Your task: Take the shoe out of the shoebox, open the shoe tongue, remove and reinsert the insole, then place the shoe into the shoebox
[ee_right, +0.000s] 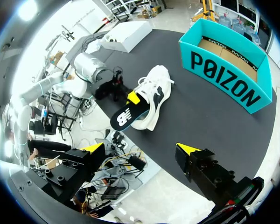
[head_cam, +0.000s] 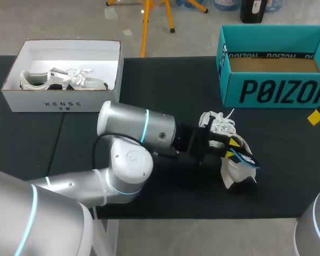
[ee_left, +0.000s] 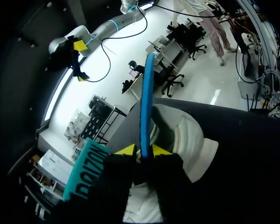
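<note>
Surface: a black mat (head_cam: pixel 165 80) is covering the table, giving the white shoe a dark ground to lie on.
Left arm: it (head_cam: pixel 133 160) is coming in from the near left corner and stretching past the middle, since the work lies on the table's right half.
Left gripper: it (ee_left: pixel 143 150) is pinching the insole between nearly closed jaws, one yellow tip on each face, so that the thin sheet cannot slip sideways.
Insole: the blue-edged insole (ee_right: pixel 125 117) is sticking out of the shoe's opening, one end at the shoe and the other hanging free toward the near edge; whether it is going out or in, I cannot tell.
Shoe: the white shoe (ee_right: pixel 155 91) is lying on the mat just ahead of the left gripper, outside both boxes, its laces spilling loose toward the far side.
Right gripper: it (ee_right: pixel 140 148) is hanging with jaws wide and holding nothing, off by the table's right edge and well apart from the shoe, probably parked out of the way.
Teal shoebox: it (head_cam: pixel 277 90) is standing open at the far right, near the shoe, likely waiting to take it.
White shoebox: it (head_cam: pixel 61 101) is sitting at the far left, holding a second shoe (head_cam: pixel 64 80).
</note>
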Robot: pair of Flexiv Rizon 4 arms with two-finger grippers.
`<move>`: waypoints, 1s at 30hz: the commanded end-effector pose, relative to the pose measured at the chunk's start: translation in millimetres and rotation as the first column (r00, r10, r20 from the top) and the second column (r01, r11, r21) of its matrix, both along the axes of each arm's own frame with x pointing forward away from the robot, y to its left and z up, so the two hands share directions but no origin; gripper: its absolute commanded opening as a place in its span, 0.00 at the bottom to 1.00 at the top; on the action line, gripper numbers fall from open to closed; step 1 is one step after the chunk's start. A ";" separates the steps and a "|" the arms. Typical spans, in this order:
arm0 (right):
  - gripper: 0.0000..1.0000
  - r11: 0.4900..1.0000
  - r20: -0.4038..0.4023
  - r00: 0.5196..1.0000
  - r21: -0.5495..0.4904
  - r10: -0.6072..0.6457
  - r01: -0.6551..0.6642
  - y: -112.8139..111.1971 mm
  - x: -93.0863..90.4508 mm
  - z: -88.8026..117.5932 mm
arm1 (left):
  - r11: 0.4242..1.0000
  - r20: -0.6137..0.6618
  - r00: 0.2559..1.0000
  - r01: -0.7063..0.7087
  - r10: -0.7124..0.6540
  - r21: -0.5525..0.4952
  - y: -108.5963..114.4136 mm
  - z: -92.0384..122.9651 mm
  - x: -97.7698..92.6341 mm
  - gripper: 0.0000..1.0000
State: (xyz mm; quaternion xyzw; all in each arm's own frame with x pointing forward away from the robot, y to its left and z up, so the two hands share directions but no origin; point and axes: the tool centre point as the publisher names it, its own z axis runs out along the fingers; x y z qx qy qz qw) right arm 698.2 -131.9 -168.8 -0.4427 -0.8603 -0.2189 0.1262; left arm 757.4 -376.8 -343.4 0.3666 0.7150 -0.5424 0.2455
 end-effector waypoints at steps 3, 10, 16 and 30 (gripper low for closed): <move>1.00 1.000 -0.002 1.000 -0.003 0.001 -0.001 0.4 0.9 -0.4 | 1.000 0.003 1.000 -0.003 0.003 -0.008 2.1 8.7 -7.6 0.38; 1.00 1.000 -0.002 1.000 -0.003 0.001 -0.001 0.4 0.9 -0.4 | 1.000 -0.009 1.000 0.003 -0.004 -0.021 1.8 9.6 -11.8 0.18; 1.00 1.000 -0.002 1.000 -0.003 0.001 -0.001 0.4 0.9 -0.4 | 0.999 -0.001 0.999 0.041 -0.041 -0.032 -9.8 3.9 -12.8 0.00; 1.00 1.000 -0.002 1.000 -0.003 0.001 -0.001 0.4 0.9 -0.4 | 0.998 0.049 0.998 0.032 -0.035 0.056 4.4 -9.9 14.0 0.00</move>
